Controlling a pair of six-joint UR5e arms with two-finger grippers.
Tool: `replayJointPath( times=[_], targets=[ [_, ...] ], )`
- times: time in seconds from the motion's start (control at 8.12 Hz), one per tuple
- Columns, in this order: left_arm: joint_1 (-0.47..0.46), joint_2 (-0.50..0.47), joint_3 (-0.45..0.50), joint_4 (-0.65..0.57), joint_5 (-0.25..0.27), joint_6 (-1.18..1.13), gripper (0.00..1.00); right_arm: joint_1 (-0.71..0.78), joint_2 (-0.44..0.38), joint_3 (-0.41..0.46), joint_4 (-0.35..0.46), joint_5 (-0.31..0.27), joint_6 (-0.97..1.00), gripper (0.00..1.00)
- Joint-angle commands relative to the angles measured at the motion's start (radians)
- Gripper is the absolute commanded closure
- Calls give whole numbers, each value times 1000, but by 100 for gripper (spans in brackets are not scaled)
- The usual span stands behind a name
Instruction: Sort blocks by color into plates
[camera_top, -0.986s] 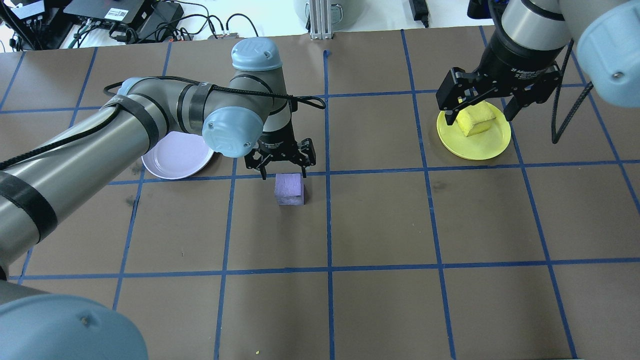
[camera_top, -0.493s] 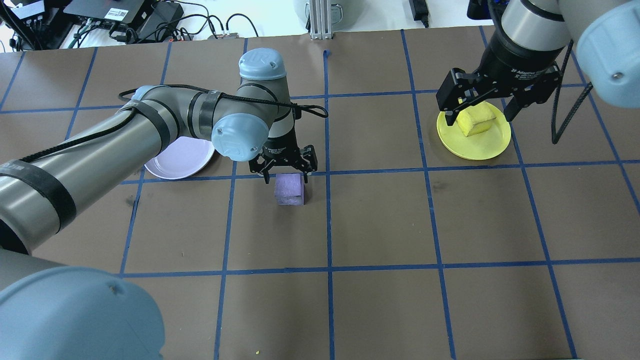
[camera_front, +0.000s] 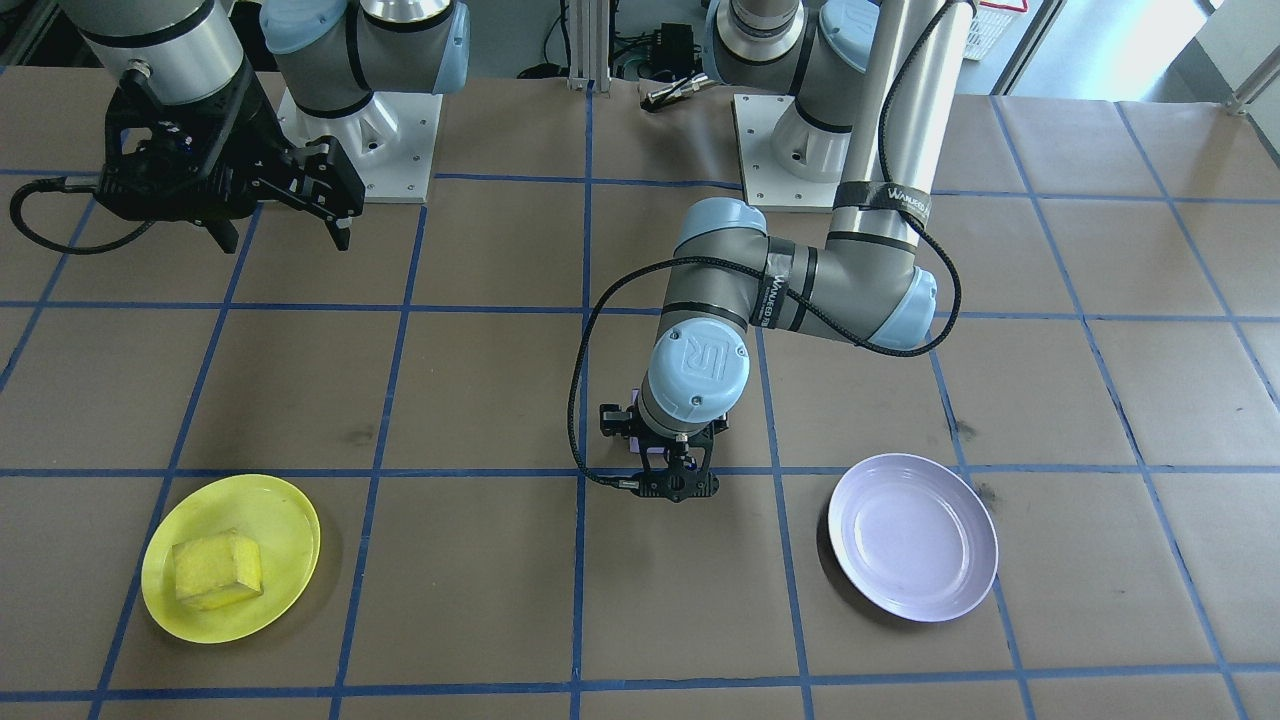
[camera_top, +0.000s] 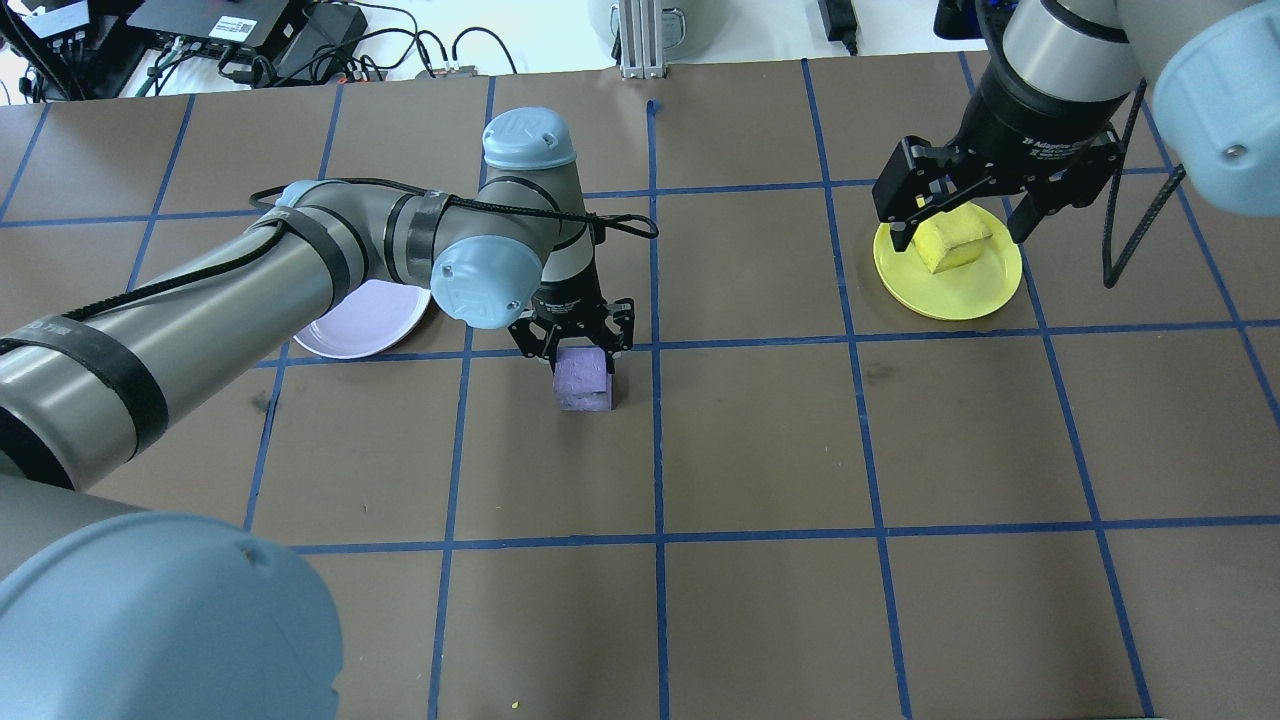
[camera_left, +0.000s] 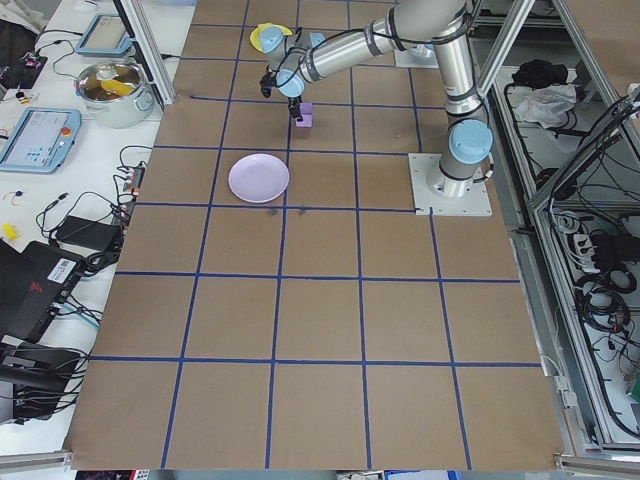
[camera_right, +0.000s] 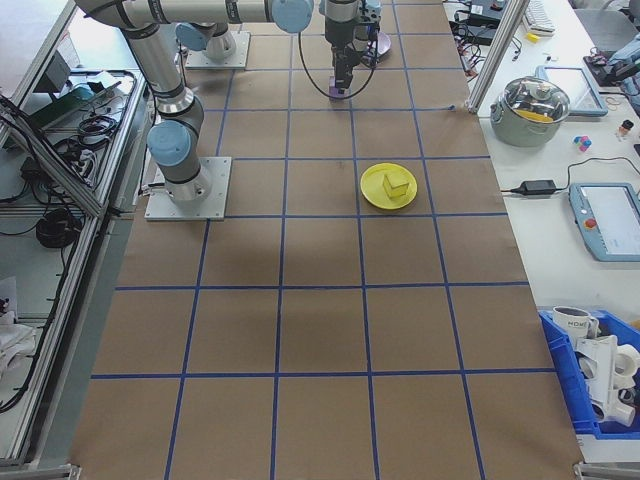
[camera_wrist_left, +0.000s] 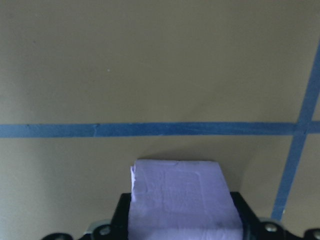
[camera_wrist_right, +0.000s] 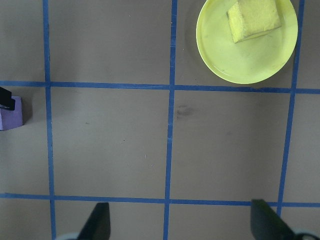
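The left end effector (camera_top: 577, 350) has come down over the last second from a hover at the far edge of the purple block (camera_top: 582, 380) onto the block itself. Its fingers now straddle the cube with the jaws closing; the left wrist view shows the block between them, but I cannot tell whether they touch it. By my judgement the approach is done and the squeeze is under way before the lift.

The block sits on the brown tabletop (camera_top: 760, 440) just near of a blue tape line (camera_top: 740, 342), in mid-table. The lavender plate (camera_top: 362, 320), its goal, lies to the left and slightly farther off, bare, and partly hidden under the left arm's elbow in the overhead view. Nothing lies between block and plate.

Farther right, the yellow block (camera_top: 952, 240) rests on the yellow plate (camera_top: 950, 285), so that half is sorted. The right end effector (camera_top: 965, 215) has not moved: it hangs above that plate, jaws wide and holding nothing, well clear of the left arm's path.
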Motion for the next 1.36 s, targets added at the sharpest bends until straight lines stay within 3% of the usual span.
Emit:
replayJointPath(
  times=[0.0, 0.37, 0.49, 0.74, 1.23],
  targets=[
    [0, 27, 12, 9, -77, -42, 100, 0, 0, 0, 0, 0, 0, 0],
    [18, 82, 24, -17, -69, 13, 100, 0, 2, 0, 0, 0, 0, 0],
    [45, 103, 61, -20, -37, 107, 100, 0, 2, 0, -2, 0, 0, 0],
    [128, 125, 121, -58, 58, 290, 100, 0, 2, 0, 0, 0, -2, 0],
    [367, 115, 130, -51, 61, 510, 100, 0, 2, 0, 1, 0, -2, 0]
  ],
)
